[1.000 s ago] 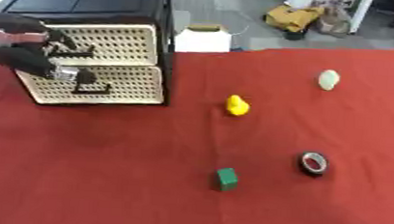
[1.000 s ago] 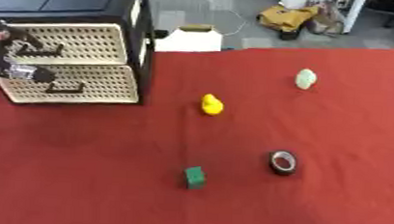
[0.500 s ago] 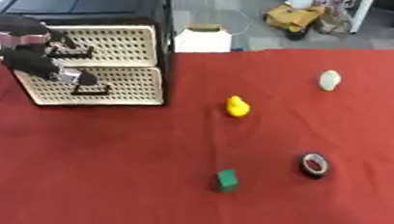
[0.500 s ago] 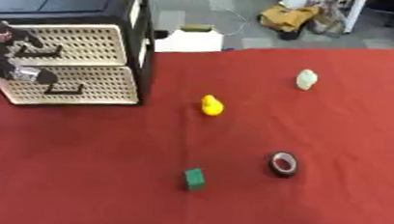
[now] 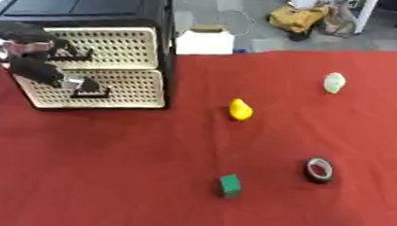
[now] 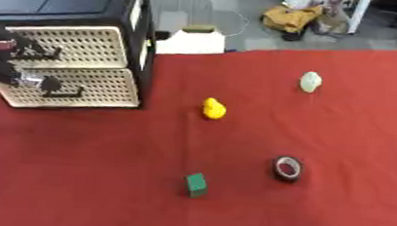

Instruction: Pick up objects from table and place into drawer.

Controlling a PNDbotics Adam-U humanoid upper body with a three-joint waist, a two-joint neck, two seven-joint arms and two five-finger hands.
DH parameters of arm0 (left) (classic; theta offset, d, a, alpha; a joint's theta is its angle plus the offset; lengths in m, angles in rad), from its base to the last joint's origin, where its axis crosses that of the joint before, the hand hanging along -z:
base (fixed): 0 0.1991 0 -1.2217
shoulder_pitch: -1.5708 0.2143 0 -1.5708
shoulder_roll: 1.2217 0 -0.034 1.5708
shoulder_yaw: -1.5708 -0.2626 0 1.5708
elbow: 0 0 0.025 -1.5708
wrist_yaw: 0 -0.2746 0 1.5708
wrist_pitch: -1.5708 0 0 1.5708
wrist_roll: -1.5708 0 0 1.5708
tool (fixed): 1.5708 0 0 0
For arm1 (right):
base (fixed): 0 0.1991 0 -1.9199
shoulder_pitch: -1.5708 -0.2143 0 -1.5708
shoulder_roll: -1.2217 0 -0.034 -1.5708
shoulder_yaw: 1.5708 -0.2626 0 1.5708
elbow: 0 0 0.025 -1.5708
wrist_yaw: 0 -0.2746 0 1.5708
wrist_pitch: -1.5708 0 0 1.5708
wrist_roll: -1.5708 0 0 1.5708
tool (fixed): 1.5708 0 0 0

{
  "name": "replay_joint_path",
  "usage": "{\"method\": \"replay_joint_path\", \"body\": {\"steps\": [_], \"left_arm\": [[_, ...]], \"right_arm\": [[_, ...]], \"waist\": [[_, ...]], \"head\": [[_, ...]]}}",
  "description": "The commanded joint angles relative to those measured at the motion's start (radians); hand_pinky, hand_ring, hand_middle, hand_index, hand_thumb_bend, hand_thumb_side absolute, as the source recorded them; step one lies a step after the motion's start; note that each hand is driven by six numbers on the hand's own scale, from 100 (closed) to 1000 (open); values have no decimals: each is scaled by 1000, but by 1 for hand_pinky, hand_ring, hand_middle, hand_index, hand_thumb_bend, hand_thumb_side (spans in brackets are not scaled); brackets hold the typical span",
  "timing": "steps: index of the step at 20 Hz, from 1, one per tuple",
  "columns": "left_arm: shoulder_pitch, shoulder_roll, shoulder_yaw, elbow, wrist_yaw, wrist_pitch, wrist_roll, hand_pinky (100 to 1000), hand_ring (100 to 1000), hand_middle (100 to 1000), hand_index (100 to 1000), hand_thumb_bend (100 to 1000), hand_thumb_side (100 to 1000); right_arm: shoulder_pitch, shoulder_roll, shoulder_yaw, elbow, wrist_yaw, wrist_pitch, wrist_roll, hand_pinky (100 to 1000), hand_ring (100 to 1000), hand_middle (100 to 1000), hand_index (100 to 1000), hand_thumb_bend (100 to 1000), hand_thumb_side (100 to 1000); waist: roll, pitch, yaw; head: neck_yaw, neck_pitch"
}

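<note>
A black cabinet (image 5: 97,5) with two cream perforated drawers stands at the table's left. The upper drawer (image 5: 112,47) and the lower drawer (image 5: 122,89) both look closed. My left hand (image 5: 30,57) hovers in front of them, its fingers spread: the upper ones reach the top drawer's handle, and the thumb sits by the lower handle. On the red cloth lie a yellow duck-shaped toy (image 5: 239,110), a pale green object (image 5: 334,82), a black tape roll (image 5: 319,170) and a small green block (image 5: 229,185). My right hand is out of sight.
Behind the table's far edge a white box (image 5: 205,40) sits on the floor, with a yellow bag (image 5: 302,18) farther back. The red table (image 5: 105,178) fills the rest of the view.
</note>
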Motion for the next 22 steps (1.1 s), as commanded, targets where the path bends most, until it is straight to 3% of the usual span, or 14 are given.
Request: {"method": "replay_joint_path", "body": {"steps": [1, 22], "left_arm": [[-27, 13, 20, 12, -20, -6, 3, 100, 100, 100, 948, 737, 1000], [-39, -23, 31, 108, -28, -6, 21, 100, 100, 100, 885, 717, 1000]], "right_arm": [[-12, -19, -7, -16, -6, -4, 2, 727, 773, 805, 875, 100, 1000], [-15, -15, -7, -16, -8, -7, 1, 729, 773, 801, 876, 100, 1000]], "waist": [[-2, -13, 0], [-5, -7, -10]], "head": [[4, -11], [10, -29]]}}
